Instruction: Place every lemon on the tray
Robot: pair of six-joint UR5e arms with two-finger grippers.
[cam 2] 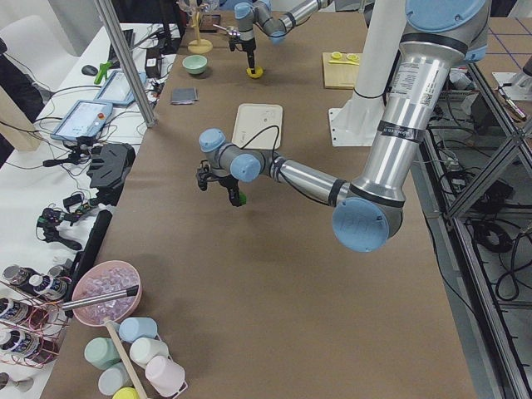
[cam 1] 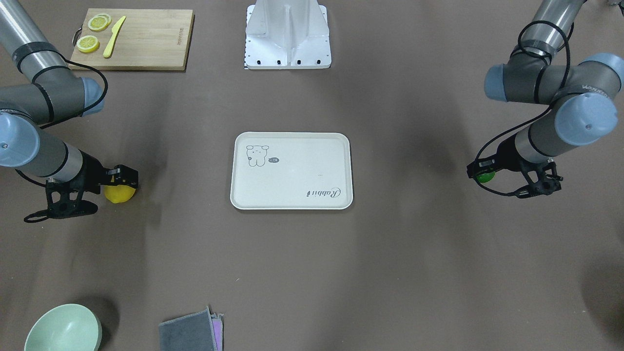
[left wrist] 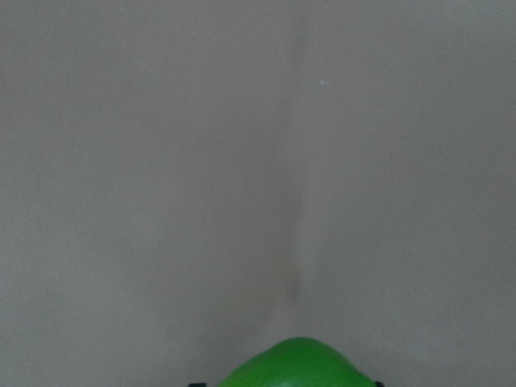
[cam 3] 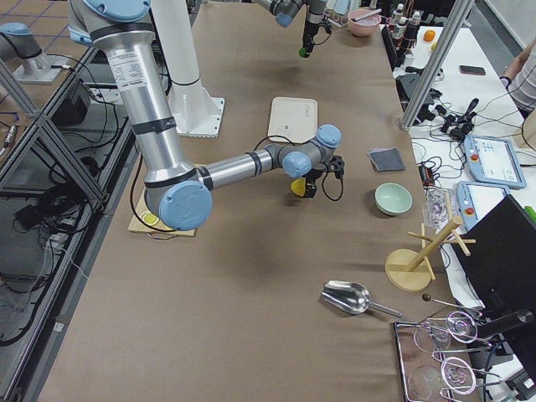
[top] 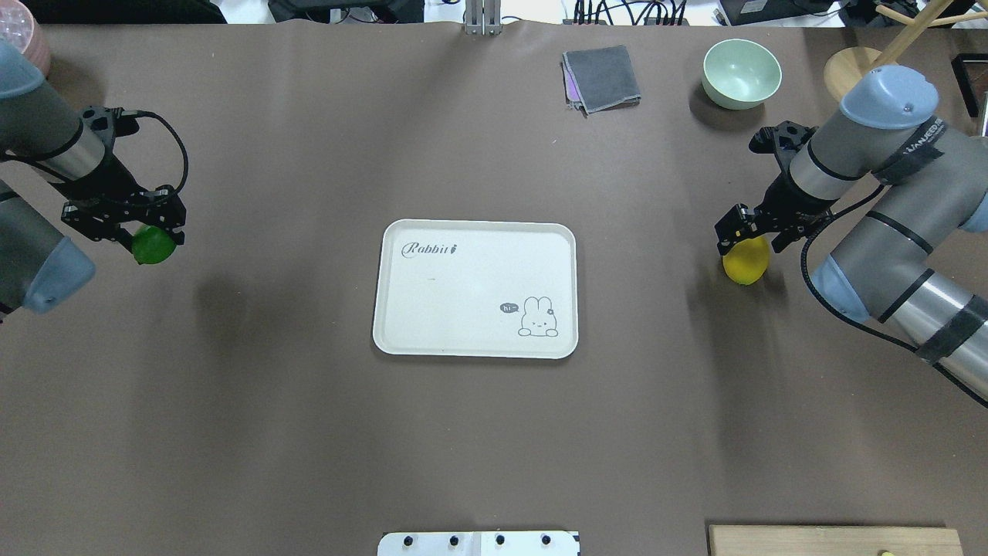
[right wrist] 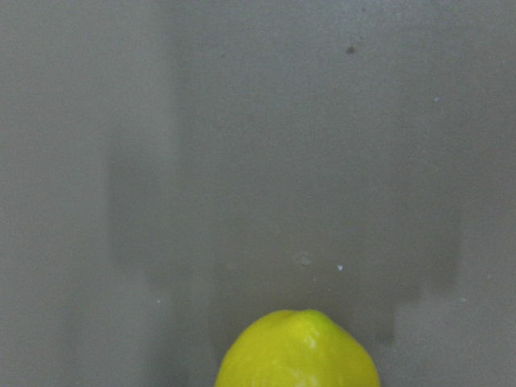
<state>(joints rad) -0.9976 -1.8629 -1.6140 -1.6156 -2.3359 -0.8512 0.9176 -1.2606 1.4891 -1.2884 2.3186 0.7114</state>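
Observation:
My left gripper [top: 150, 234] is shut on the green lemon [top: 153, 246] and holds it above the table, far to the left of the tray [top: 475, 228]. The green lemon also shows in the front view [cam 1: 485, 176] and at the bottom of the left wrist view [left wrist: 294, 364]. My right gripper [top: 746, 241] is open around the yellow lemon [top: 746, 261], which rests on the table, to the right of the tray. The yellow lemon shows in the front view [cam 1: 120, 193] and in the right wrist view [right wrist: 297, 351]. The off-white tray [cam 1: 292, 135] lies at the table's middle with nothing on it.
A bamboo cutting board [cam 1: 146, 44] with lemon slices [cam 1: 88, 44] and a yellow knife [cam 1: 113, 36] lies near my base on my right side. A green bowl [top: 742, 72], a grey cloth [top: 602, 77] and a wooden stand [top: 849, 71] are at the far edge.

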